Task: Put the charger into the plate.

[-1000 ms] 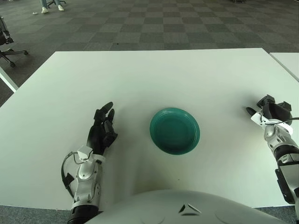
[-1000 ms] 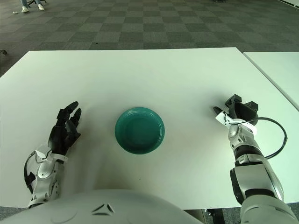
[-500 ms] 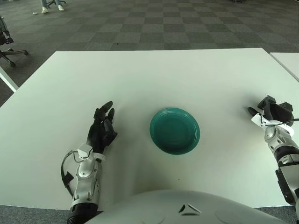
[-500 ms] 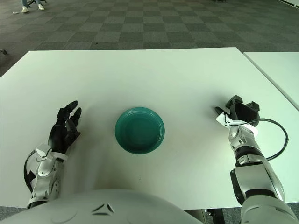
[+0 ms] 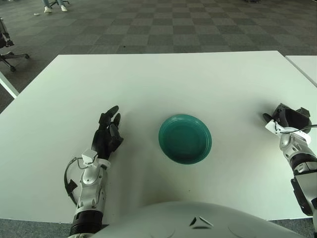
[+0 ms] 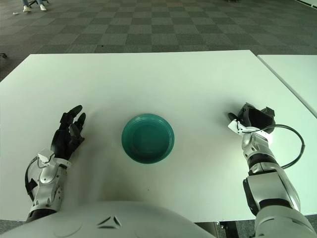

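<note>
Unmarked teal plate (image 5: pixel 185 139) — no legible writing

No charger showing anywhere – the right hand (image 6: pixel 252 120) near the tabletop's (image 6: pixel 148 79) right edge is curled, contents unclear.

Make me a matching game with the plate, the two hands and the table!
Things:
1. plate
2. left hand
3. right hand
4. table

Descriptions:
A. white, holds everything else
B. black fingers stretched out, left of the plate
C. teal, round, in the middle
D. curled up, near the table's right edge

Pairs: 1-C, 2-B, 3-D, 4-A
</note>
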